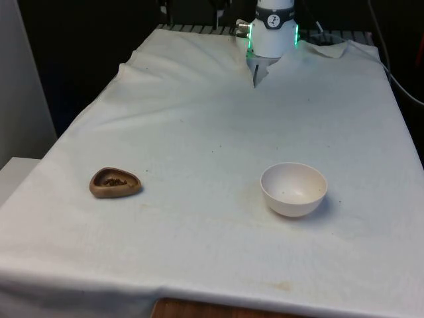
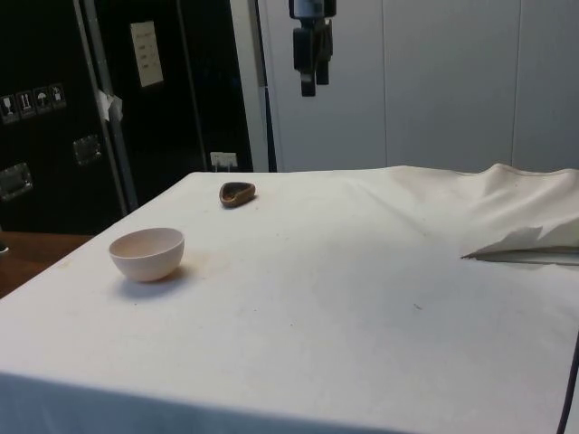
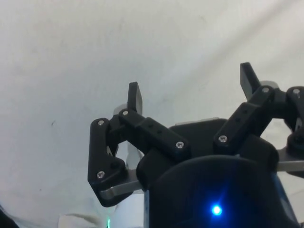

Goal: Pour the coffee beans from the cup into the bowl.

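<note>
A small brown wooden cup [image 1: 115,183] with dark coffee beans inside rests on the white cloth at the front view's left; in the side view the cup [image 2: 237,193] lies near the table's far edge. A white bowl [image 1: 293,189] stands upright at the front view's right, and the bowl [image 2: 147,253] looks bare inside. My black gripper [image 2: 313,83] hangs high above the table, far from both. In the wrist view the gripper [image 3: 192,88] is open, its fingers wide apart with only cloth beneath them.
The white cloth [image 1: 212,132] covers the whole table and bunches into folds near the robot's base [image 1: 273,30]. A raised crease [image 2: 525,240] lies at the side view's right. Dark cabinets [image 2: 109,99] stand behind the table.
</note>
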{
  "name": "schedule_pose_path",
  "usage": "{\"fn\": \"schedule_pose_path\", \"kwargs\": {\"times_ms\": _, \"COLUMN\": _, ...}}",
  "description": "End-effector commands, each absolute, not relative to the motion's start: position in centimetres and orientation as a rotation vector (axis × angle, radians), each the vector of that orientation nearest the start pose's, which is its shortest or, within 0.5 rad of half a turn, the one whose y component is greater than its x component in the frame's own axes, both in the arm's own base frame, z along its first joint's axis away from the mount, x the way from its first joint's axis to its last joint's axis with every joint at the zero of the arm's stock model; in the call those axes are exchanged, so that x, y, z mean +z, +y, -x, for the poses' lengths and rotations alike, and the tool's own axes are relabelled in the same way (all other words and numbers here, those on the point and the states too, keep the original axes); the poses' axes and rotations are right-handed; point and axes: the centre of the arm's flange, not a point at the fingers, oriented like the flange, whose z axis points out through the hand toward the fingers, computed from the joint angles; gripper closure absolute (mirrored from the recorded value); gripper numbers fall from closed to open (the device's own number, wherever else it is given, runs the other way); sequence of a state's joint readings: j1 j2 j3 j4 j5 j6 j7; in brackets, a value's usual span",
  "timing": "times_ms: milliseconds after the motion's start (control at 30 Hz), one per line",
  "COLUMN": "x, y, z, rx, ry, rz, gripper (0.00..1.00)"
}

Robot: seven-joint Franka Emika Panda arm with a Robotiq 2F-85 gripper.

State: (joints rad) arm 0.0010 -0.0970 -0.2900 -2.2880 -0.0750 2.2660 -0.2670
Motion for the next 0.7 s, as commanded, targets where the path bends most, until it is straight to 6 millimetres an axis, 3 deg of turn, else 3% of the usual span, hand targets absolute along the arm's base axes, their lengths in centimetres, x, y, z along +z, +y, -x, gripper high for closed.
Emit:
{"fn": "schedule_pose_path", "kwargs": {"times_ms": 0, "x": 39.4, "y": -15.3, "z": -48.9, "rx": -0.106, "ry": -0.040, "rz": 3.198, "gripper": 0.00}}
{"fn": "schedule_pose_path", "kwargs": {"times_ms": 233, "x": 38.3, "y": -16.7, "z": -50.3, "rx": -0.126, "ry": -0.047, "rz": 3.206, "gripper": 0.00}}
{"fn": "schedule_pose_path", "kwargs": {"times_ms": 667, "x": 37.0, "y": -17.3, "z": -53.3, "rx": -0.122, "ry": -0.040, "rz": 3.217, "gripper": 0.00}}
